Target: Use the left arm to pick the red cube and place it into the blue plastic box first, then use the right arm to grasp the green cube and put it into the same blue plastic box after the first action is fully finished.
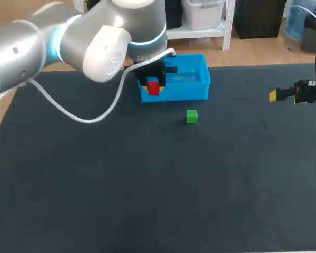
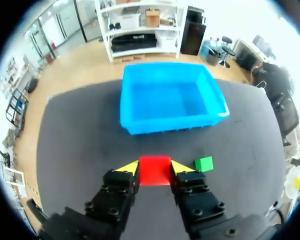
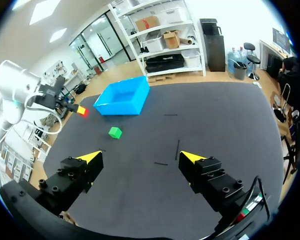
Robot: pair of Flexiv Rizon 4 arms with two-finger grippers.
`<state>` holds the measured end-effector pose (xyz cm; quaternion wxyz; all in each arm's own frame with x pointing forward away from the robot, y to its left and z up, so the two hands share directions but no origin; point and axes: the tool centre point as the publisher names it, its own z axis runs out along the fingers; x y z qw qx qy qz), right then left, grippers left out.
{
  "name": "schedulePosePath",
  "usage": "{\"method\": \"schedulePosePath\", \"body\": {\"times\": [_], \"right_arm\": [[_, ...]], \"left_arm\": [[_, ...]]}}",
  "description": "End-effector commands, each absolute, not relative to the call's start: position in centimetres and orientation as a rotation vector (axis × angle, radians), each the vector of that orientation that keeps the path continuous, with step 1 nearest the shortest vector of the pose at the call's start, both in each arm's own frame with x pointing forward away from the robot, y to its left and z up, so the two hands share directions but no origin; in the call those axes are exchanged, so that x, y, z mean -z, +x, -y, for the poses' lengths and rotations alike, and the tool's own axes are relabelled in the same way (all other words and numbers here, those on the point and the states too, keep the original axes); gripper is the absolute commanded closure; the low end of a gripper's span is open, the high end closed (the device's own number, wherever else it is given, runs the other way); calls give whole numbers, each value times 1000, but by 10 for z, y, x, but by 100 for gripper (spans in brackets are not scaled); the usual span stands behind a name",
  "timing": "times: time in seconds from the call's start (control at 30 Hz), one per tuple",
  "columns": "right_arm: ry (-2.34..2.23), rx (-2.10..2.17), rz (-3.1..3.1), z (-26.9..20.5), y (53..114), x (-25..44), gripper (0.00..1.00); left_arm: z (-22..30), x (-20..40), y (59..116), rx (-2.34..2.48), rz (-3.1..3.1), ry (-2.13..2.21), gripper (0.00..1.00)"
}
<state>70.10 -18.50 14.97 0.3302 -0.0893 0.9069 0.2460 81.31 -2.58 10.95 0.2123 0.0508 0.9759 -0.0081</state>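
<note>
Dark matte worktop (image 1: 147, 200), blue plastic box (image 2: 172, 122) near its far edge, left gripper (image 2: 155, 167) clenched on red cube (image 2: 154, 172) raised beside box, green cube (image 2: 204, 163) on worktop near box, right gripper (image 3: 140, 157) fingers spread, by right edge

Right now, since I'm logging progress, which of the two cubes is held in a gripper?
The red cube, clamped in the left gripper; the green cube lies free on the table, touched by nothing.

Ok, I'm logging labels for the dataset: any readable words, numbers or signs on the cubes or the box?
None. The red cube, green cube and blue box show plain faces with no print or signs.
</note>
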Motion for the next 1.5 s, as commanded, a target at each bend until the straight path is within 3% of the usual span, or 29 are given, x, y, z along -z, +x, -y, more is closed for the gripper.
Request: {"method": "schedulePosePath", "body": {"times": [0.03, 0.77, 1.5], "right_arm": [[-237, -647, -2372, 186, 701, -150, 0], [-237, -647, -2372, 186, 701, -150, 0], [-237, -647, -2372, 186, 701, -150, 0]], "left_arm": [[17, -132, 782, 12, -2581, 140, 100], [10, -133, 774, 162, -2510, 166, 100], [2, -138, 874, 273, -2407, 280, 100]]}}
